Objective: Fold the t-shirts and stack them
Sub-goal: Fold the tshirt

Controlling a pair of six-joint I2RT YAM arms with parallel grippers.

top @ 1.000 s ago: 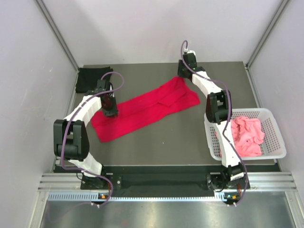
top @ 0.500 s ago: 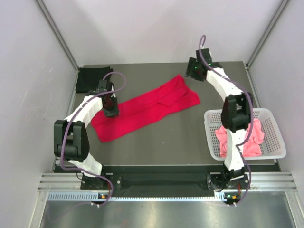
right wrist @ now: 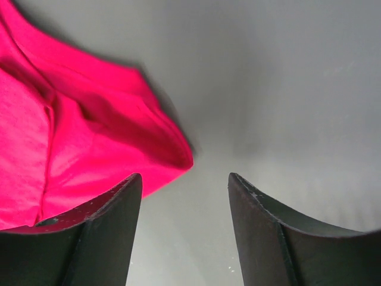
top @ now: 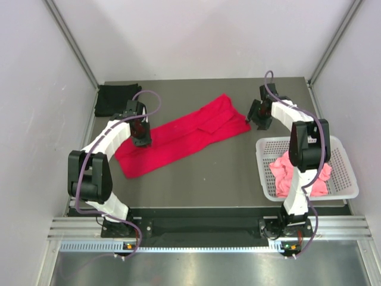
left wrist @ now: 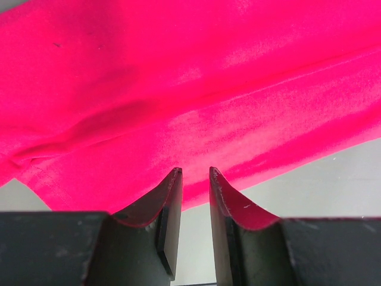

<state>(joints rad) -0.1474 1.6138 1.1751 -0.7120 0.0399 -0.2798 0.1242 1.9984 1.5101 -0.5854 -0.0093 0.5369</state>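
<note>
Nearest the arm bases, at the table's (top: pixel 208 176) right edge: white lattice basket (top: pixel 345 167), holding the salmon pink t-shirt (top: pixel 322 180) in a crumpled heap. The right arm's upper link crosses over it.

Mid-table: red t-shirt (top: pixel 178 140), laid out as a long band running diagonally from near left to far right, folded lengthwise, flat on the surface.

Left gripper (top: pixel 141 139) hovers above the band's left part. In the wrist view its jaws (left wrist: pixel 195 173) stand a narrow slot apart, tips at the red cloth's (left wrist: pixel 178 89) near edge, bare table showing between the fingers lower down. The tips pinch no cloth.

Right gripper (top: pixel 257 119) sits just beside the band's far right corner. Wrist view: jaws (right wrist: pixel 184 176) spread wide, released, the shirt's corner (right wrist: pixel 89 149) reaching between them, just right of the left finger's tip.

Far left corner: black t-shirt (top: pixel 113 99), a compact dark bundle, well apart from both grippers.
</note>
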